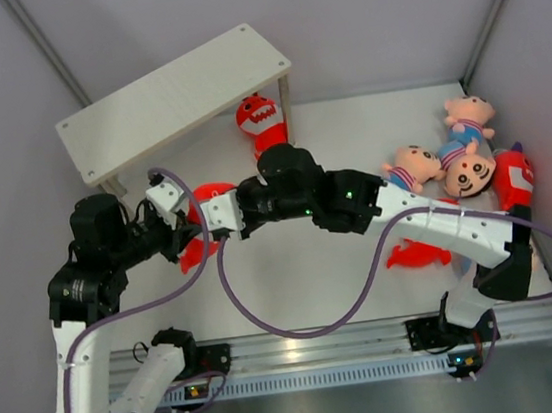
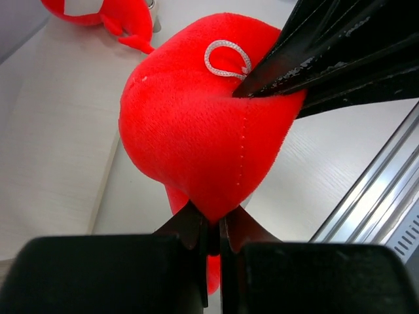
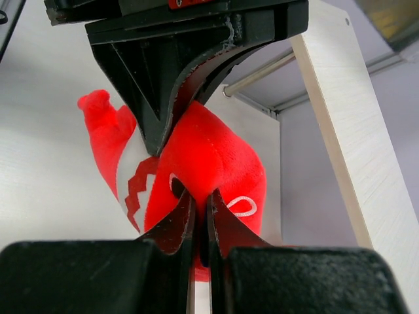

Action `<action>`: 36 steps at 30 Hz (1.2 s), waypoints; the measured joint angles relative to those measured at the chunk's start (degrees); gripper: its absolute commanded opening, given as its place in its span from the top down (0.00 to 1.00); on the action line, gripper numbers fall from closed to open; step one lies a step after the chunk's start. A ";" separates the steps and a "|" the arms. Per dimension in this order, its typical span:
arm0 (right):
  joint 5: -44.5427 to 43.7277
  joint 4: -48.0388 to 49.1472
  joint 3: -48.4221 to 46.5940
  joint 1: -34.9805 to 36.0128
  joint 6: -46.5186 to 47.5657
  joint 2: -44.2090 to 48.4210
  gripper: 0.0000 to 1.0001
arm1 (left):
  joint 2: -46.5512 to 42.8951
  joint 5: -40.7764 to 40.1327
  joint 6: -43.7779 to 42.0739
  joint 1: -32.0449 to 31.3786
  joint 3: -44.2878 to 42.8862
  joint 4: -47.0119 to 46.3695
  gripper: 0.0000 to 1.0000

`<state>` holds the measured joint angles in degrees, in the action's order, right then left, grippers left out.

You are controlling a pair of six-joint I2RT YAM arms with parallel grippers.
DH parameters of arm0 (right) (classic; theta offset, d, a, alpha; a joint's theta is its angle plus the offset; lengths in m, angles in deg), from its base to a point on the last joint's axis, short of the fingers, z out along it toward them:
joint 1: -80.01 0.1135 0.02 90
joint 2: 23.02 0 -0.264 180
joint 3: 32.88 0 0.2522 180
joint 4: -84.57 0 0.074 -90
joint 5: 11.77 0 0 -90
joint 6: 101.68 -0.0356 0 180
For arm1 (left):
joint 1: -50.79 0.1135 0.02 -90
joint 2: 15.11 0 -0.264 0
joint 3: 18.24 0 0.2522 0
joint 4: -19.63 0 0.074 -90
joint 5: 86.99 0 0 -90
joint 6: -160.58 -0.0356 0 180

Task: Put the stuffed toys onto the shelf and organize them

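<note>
A white table [image 1: 306, 283] is sitting between grey walls [image 1: 383, 12]; left gripper [image 2: 214, 217] and right gripper [image 3: 201, 197] are both pinching one red shark [image 2: 190, 131].

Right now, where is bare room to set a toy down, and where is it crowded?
The top board of the shelf is bare. Bare table lies between the standing shark by the shelf leg and the boy dolls. Crowded: the right side, dolls heaped with sharks, and centre-left, where left gripper and right gripper pinch the held shark.
</note>
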<state>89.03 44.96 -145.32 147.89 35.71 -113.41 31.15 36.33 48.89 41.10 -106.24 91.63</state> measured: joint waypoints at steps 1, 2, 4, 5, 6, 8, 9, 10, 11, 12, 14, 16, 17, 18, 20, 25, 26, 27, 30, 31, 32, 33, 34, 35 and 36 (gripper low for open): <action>0.02 0.09 0.04 0.00 0.04 0.00 0.98 | 0.00 0.00 0.37 0.00 0.11 -0.02 1.00; -0.09 0.35 0.24 0.00 0.00 0.00 0.85 | 0.00 -0.13 0.87 0.00 0.15 -0.02 1.00; -1.09 4.07 2.27 0.04 -1.73 0.31 0.26 | -0.04 -1.55 2.78 0.00 0.15 -0.17 1.00; -2.36 7.19 4.26 0.11 -3.76 0.74 0.19 | -0.04 -2.54 3.98 0.00 0.22 -0.35 1.00; -4.37 10.64 6.27 0.13 -5.81 1.16 0.08 | -0.04 -3.89 5.77 0.04 0.37 -0.61 1.00; -7.10 18.67 11.54 -0.85 -15.89 2.47 0.01 | -0.07 -6.45 9.53 0.04 0.66 -1.86 1.00; -8.11 21.33 14.03 -1.53 -21.35 3.26 0.01 | -0.20 -7.85 11.74 0.04 0.68 -2.71 1.00; -9.38 25.00 17.49 -2.78 -28.20 4.37 0.01 | -0.26 -9.03 13.57 0.04 0.68 -3.56 1.00; -11.13 29.70 21.73 -3.98 -33.97 5.95 0.01 | -0.28 -10.32 15.34 0.04 0.68 -4.48 1.00; -12.59 32.39 25.62 -5.05 -38.95 7.48 0.01 | -0.37 -11.43 17.18 0.04 0.63 -5.42 1.00; -16.81 41.70 35.52 -6.56 -49.31 10.84 0.01 | -0.37 -13.68 20.94 0.04 0.28 -6.99 1.00; -20.39 48.50 42.21 -5.73 -55.80 12.20 0.00 | 0.07 -15.37 24.52 0.04 -0.79 -7.98 1.00; -22.51 51.25 44.02 -4.33 -58.64 11.76 0.01 | 0.28 -15.98 25.88 0.04 -1.38 -8.39 1.00; -23.71 53.20 44.46 -3.10 -60.67 10.88 0.01 | 0.55 -16.59 27.47 0.04 -2.10 -8.96 1.00; -24.96 57.88 44.33 -0.57 -65.00 8.35 0.01 | 0.90 -17.42 29.75 0.07 -3.13 -9.79 1.00; -24.72 64.70 37.42 0.61 -74.86 0.76 0.04 | 0.90 -18.67 32.92 0.31 -3.56 -10.73 1.00; -24.63 65.85 36.15 0.59 -76.89 -0.66 0.06 | 0.90 -18.84 33.31 0.37 -3.58 -10.73 1.00; -24.39 66.90 35.15 0.59 -78.60 -1.81 0.10 | 0.90 -18.95 33.59 0.44 -3.63 -10.71 1.00; -23.19 68.32 32.44 0.59 -84.13 -5.70 0.13 | 0.90 -19.76 34.01 0.66 -3.93 -10.67 1.00; -23.10 68.37 31.80 0.59 -85.48 -6.67 0.14 | 0.90 -19.98 34.03 0.66 -4.11 -10.64 1.00; -23.02 68.41 31.34 0.59 -87.01 -7.65 0.15 | 0.92 -20.28 34.07 0.74 -4.42 -10.69 1.00; -22.80 68.54 31.04 0.59 -88.26 -8.52 0.23 | 0.94 -20.37 34.21 0.76 -4.57 -10.86 1.00; -22.53 68.70 30.86 0.59 -88.85 -9.18 0.25 | 0.94 -20.35 34.36 0.76 -4.70 -11.08 1.00; -22.18 68.65 30.49 0.59 -89.61 -9.90 0.24 | 0.90 -20.37 34.64 0.76 -4.81 -11.28 1.00; -21.94 68.32 29.97 0.59 -90.18 -10.45 0.21 | 0.90 -20.37 34.93 0.76 -4.83 -11.45 1.00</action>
<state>67.09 113.29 -115.35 148.48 -54.47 -123.86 32.05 15.96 83.82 41.87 -111.07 80.18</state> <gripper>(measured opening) 0.760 0.071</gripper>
